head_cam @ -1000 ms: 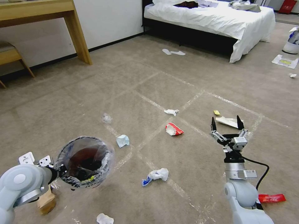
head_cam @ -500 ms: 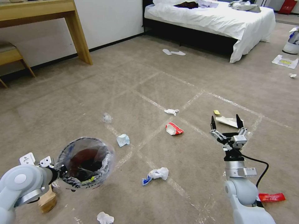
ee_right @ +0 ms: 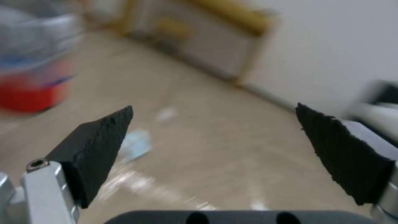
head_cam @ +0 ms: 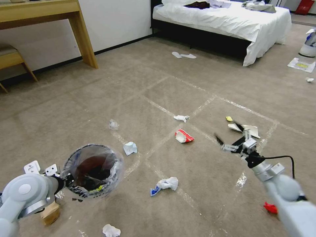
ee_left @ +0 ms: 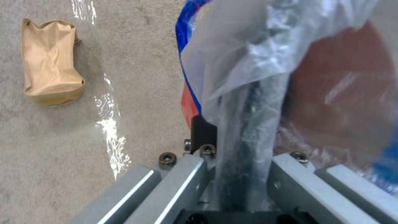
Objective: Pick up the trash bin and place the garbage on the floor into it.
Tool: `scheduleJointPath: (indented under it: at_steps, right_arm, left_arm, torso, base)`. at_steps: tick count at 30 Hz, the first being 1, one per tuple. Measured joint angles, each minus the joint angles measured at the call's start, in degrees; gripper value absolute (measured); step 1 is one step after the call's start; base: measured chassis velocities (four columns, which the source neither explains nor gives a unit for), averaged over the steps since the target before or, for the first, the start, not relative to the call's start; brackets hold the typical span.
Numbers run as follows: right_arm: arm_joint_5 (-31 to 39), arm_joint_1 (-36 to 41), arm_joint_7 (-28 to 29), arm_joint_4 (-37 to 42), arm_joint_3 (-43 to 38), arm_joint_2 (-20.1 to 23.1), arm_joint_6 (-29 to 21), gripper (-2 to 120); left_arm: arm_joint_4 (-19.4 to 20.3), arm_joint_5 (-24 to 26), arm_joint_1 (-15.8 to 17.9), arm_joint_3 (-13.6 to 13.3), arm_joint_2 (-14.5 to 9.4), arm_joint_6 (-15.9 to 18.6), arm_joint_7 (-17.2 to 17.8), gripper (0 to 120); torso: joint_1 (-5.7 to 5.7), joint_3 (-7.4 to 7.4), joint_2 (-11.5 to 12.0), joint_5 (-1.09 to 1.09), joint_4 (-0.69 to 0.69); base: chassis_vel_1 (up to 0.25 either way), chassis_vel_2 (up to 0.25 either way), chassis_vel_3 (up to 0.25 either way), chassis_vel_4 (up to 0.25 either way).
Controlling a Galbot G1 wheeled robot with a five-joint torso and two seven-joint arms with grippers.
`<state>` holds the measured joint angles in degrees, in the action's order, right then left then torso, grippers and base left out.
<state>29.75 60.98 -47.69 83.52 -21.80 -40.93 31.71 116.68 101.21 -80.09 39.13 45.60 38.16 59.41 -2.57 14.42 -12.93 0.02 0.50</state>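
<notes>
The trash bin [head_cam: 92, 171], round, dark inside and lined with a crinkly clear bag, hangs above the floor [head_cam: 197, 164] at the lower left. My left gripper [head_cam: 64, 180] is shut on its rim [ee_left: 244, 124]. My right gripper [head_cam: 228, 132] stands open and empty, tipped sideways over the carpet beside a white paper scrap [head_cam: 245, 128]. The garbage lies scattered: a red-and-white packet [head_cam: 183, 136], a pale blue crumpled paper, tissues [head_cam: 165, 184] [head_cam: 181, 118], a brown carton [ee_left: 49, 74] and a red packet [head_cam: 270, 207]. The right wrist view looks past open fingertips [ee_right: 99, 146] to the blurred bin [ee_right: 33, 84].
A bed [head_cam: 230, 19] stands at the back with white slippers [head_cam: 183, 55] before it. A wooden table leg [head_cam: 84, 36] and a stool are at the back left. A taller white bin [head_cam: 309, 42] and a paper sheet [head_cam: 301, 65] are far right.
My right arm has swung out to the right and its gripper has tipped from upright to sideways, pointing left. The bin has shifted slightly with the left gripper.
</notes>
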Motion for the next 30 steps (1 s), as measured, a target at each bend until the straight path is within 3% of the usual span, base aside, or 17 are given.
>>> scheduleJointPath:
  at_steps: [1, 3, 4, 6, 7, 9, 12, 14, 15, 17, 18, 21, 25, 27, 30]
  right_arm:
    - [0.0, 0.0, 0.0, 0.0, 0.0, 0.0, 0.0, 100]
    - [0.0, -7.4, -4.8, -3.0, 12.0, 4.2, 0.1, 100]
    - [0.0, -7.4, -4.8, -3.0, 12.0, 4.2, 0.1, 100]
    - [-0.1, -18.2, -6.6, -7.1, 26.2, 4.0, -0.2, 100]
    - [-0.1, -18.2, -6.6, -7.1, 26.2, 4.0, -0.2, 100]
    - [-1.3, -33.8, -9.5, -18.2, 44.7, -2.3, 1.6, 100]
    - [-2.0, -38.9, -10.5, -22.7, 50.5, -5.4, 2.4, 100]
    - [-4.2, -46.8, -12.0, -32.0, 58.4, -11.6, 4.1, 100]
    - [-4.2, -46.8, -12.0, -32.0, 58.4, -11.6, 4.1, 100]
    - [-10.2, -50.0, -12.9, -40.6, 61.8, -18.3, 4.3, 100]
    - [-10.2, -50.0, -12.9, -40.6, 61.8, -18.3, 4.3, 100]
    - [-13.4, -51.5, -14.7, -45.1, 64.2, -25.1, 3.5, 100]
    - [-15.7, -51.9, -15.4, -45.7, 64.7, -27.5, 3.3, 100]
    - [-19.6, -52.5, -15.3, -47.7, 65.0, -30.8, 3.4, 100]
    - [-23.4, -52.6, -14.8, -49.9, 64.7, -32.5, 3.6, 100]
  left_arm:
    - [0.0, 0.0, 0.0, 0.0, 0.0, 0.0, 0.0, 0]
    - [-0.6, -0.5, 0.0, 0.4, 0.5, 0.1, -0.9, 0]
    - [-0.6, -0.5, 0.0, 0.4, 0.5, 0.1, -0.9, 0]
    - [-0.9, -1.1, -0.2, 1.0, 1.3, 0.1, -1.5, 0]
    - [-0.9, -1.1, -0.2, 1.0, 1.3, 0.1, -1.5, 0]
    - [-1.1, -1.4, -0.4, 1.5, 2.6, 0.0, -1.2, 0]
    - [-1.1, -1.4, -0.4, 1.6, 3.1, 0.0, -1.0, 0]
    - [-1.1, -1.8, -0.8, 1.9, 4.1, -0.2, -0.7, 0]
    - [-1.1, -1.8, -0.8, 1.9, 4.1, -0.2, -0.7, 0]
    - [-1.1, -3.0, -1.5, 2.2, 5.1, -0.2, -0.8, 0]
    - [-1.1, -3.0, -1.5, 2.2, 5.1, -0.2, -0.8, 0]
    - [-1.1, -4.1, -1.9, 2.4, 6.1, -0.3, -1.1, 0]
    - [-1.1, -4.3, -1.8, 2.4, 6.5, -0.3, -1.1, 0]
    - [-1.1, -4.7, -1.6, 2.3, 6.9, -0.4, -1.1, 0]
    - [-1.1, -4.9, -1.6, 2.3, 7.0, -0.4, -1.1, 0]
  torso:
    - [0.00, 0.00, 0.0, 0.00, 0.00]
    - [0.00, 0.00, 0.0, -0.02, 0.05]
    - [0.00, 0.00, 0.0, -0.02, 0.05]
    - [0.00, 0.00, 0.0, 0.01, 0.04]
    - [0.00, 0.00, 0.0, 0.01, 0.04]
    - [0.00, 0.00, 0.0, 0.01, -0.02]
    - [-0.01, 0.02, 0.0, 0.05, -0.03]
    - [0.00, 0.00, 0.0, -0.07, -0.04]
    - [0.00, 0.00, 0.0, -0.07, -0.04]
    - [-0.01, 0.01, 0.0, 0.01, 0.01]
    - [-0.01, 0.01, 0.0, 0.01, 0.01]
    - [-0.01, 0.01, 0.0, -0.04, 0.03]
    - [-0.01, 0.00, 0.0, 0.00, 0.00]
    - [0.00, -0.01, 0.0, -0.03, -0.01]
    - [0.00, 0.00, 0.0, -0.02, -0.01]
  base:
    - [0.000, 0.000, 0.000, 0.000]
    - [0.000, 0.000, 0.000, 0.000]
    - [0.000, 0.000, 0.000, 0.000]
    - [0.000, 0.000, 0.000, 0.000]
    - [0.000, 0.000, 0.000, 0.000]
    - [0.000, 0.000, 0.000, 0.000]
    - [0.000, 0.000, 0.000, 0.000]
    - [0.000, 0.000, 0.000, 0.000]
    - [0.000, 0.000, 0.000, 0.000]
    - [0.000, 0.000, 0.000, 0.000]
    - [0.000, 0.000, 0.000, 0.000]
    - [0.000, 0.000, 0.000, 0.000]
    - [0.000, 0.000, 0.000, 0.000]
    - [0.000, 0.000, 0.000, 0.000]
    - [0.000, 0.000, 0.000, 0.000]
